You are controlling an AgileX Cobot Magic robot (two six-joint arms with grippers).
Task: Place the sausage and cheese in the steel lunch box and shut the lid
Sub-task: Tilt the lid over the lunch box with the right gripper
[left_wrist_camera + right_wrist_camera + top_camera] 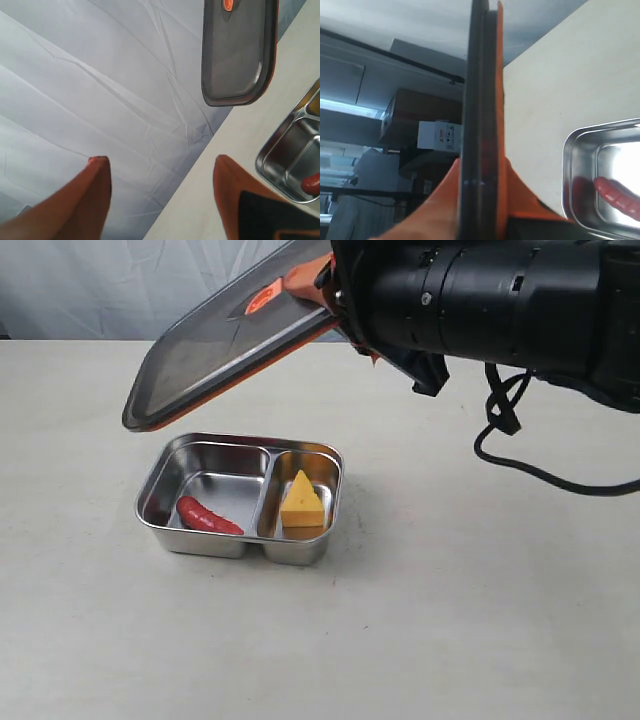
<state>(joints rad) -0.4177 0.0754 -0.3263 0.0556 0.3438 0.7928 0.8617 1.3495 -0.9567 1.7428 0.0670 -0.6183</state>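
Note:
The steel lunch box (170, 535) rests on the table. The red sausage (207, 516) lies in its larger compartment, and the yellow cheese (301, 502) stands in the smaller one. Above the box the dark lid (215, 350) hangs tilted, its orange valve (263, 301) near the top. My right gripper (481, 167) is shut on the lid's edge (480, 100), seen edge-on in the right wrist view, with the box (572, 150) and sausage (620, 196) beside it. My left gripper (159, 162) is open and holds nothing; its view catches the lid (235, 55) and a box corner (280, 155).
A black cable (520, 455) trails over the table at the right, under the right arm (500, 305). A pale wrinkled backdrop (120, 285) stands behind the table. Bare tabletop (450, 620) surrounds the box.

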